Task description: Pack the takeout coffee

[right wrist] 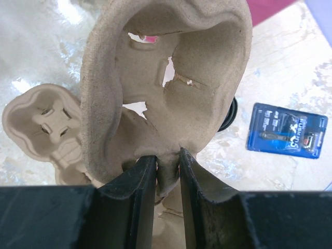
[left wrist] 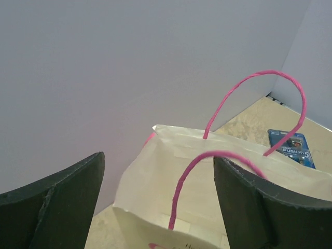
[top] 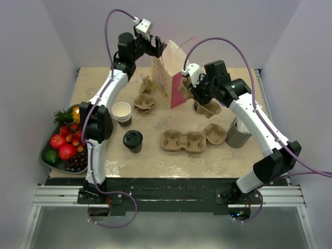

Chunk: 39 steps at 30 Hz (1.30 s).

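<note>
- Black-lidded, the takeout coffee (top: 133,140) stands on the worktop (top: 155,161), well apart from both sets of jaws, nearer the arm bases than the left jaws.
- White paper bag (left wrist: 145,192) with pink handles (left wrist: 270,72) sits just beyond the left jaws, which are spread wide at its top edge.
- Pulp cup carrier (right wrist: 166,88) is pinched by its rim in the right jaws, just beside the bag; a blue blister pack (right wrist: 288,129) lies beyond.
</note>
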Each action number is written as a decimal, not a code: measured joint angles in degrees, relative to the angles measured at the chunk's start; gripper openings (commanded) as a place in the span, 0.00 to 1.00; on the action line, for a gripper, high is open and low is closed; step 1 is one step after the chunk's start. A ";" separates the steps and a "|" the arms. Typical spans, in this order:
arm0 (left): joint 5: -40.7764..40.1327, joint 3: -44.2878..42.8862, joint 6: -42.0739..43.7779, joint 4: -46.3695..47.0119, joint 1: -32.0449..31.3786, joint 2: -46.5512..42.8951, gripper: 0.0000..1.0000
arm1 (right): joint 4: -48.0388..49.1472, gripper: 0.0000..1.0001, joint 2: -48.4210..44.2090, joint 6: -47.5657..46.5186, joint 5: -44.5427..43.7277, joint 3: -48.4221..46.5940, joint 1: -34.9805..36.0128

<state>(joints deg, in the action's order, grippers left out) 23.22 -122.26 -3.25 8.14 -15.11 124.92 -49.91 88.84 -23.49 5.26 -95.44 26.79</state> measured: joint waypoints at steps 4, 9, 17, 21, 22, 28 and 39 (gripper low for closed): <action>-4.33 -2.91 -0.66 1.29 -2.10 5.09 0.90 | 1.31 0.26 -1.20 0.07 0.00 -0.02 -1.36; -6.64 -3.76 -2.51 1.44 -1.84 9.11 0.75 | 1.97 0.26 -2.36 0.63 -0.04 -0.11 -2.16; -6.78 -2.56 -4.35 1.36 -1.51 8.15 0.78 | 2.38 0.26 -2.60 1.38 -0.22 -0.11 -2.49; -6.69 4.57 -6.08 -0.31 -1.51 2.03 0.93 | 2.38 0.26 -2.27 1.36 -0.24 -0.46 -2.78; -6.23 7.08 -6.21 -0.48 -1.51 -0.13 0.99 | 2.40 0.26 -1.90 1.36 -0.24 -0.92 -2.86; 0.00 18.49 -1.73 -0.57 -1.36 -12.35 1.00 | 3.04 0.26 0.72 1.42 -0.20 -3.04 -3.52; 6.29 24.04 0.57 0.70 6.86 -18.80 0.90 | 3.26 0.26 2.08 2.01 0.46 -3.63 -3.72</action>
<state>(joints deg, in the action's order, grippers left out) 29.52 -98.21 -2.68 8.84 -8.25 106.13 -46.65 90.91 -21.47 5.72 -99.07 23.07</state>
